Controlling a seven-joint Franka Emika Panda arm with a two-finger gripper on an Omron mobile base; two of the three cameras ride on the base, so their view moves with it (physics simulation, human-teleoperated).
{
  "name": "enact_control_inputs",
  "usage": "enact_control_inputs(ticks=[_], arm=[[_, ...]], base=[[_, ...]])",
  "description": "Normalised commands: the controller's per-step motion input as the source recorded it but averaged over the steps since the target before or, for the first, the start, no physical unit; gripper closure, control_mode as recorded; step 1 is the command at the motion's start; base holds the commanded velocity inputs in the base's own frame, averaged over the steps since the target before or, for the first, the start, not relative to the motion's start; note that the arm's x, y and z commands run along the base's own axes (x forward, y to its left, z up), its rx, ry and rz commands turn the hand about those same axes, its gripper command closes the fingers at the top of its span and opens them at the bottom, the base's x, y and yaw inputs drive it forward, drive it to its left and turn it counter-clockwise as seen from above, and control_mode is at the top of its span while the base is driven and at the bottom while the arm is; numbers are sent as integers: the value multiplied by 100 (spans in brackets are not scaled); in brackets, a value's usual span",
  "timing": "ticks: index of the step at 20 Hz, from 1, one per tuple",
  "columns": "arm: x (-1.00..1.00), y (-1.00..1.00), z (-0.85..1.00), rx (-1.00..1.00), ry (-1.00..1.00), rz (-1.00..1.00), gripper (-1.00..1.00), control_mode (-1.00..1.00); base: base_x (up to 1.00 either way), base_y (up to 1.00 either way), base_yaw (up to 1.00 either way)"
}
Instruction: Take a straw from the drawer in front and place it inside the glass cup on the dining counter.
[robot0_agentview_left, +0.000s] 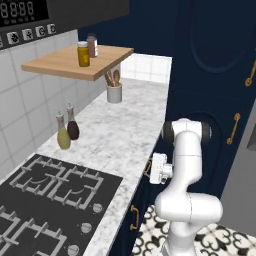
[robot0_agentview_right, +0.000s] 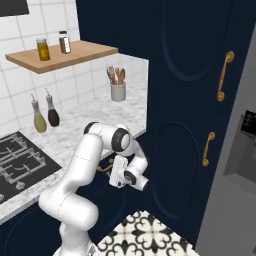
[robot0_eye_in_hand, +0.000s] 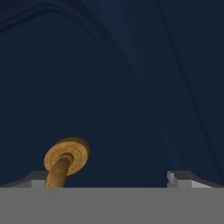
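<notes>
The arm folds low with its elbow raised, wrist bent downward, jaws spread apart.

I see a marble tabletop running toward twelve o'clock, with a black gas hob at seven o'clock. White wall tiles back a wooden shelf at eleven. Tall navy cabinets with brass handles stand at two o'clock above a patterned floor.
</notes>
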Motion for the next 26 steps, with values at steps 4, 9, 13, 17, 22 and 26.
enact_control_inputs(ticks=[4, 9, 13, 17, 22, 26], arm=[[-4, 34, -9, 0, -3, 6, -100, -100], [-23, 12, -7, 0, -13, 6, -100, -100], [-22, 0, -2, 5, -17, 7, -100, -100], [33, 10, -9, 8, 0, 3, -100, -100], [36, 5, -6, 4, 0, 1, -100, -100], [1, 21, -7, 0, -5, 2, 100, -100]], base=[[0, 0, 0], [0, 0, 0], [0, 0, 0], [0, 0, 0], [0, 0, 0], [0, 0, 0]])
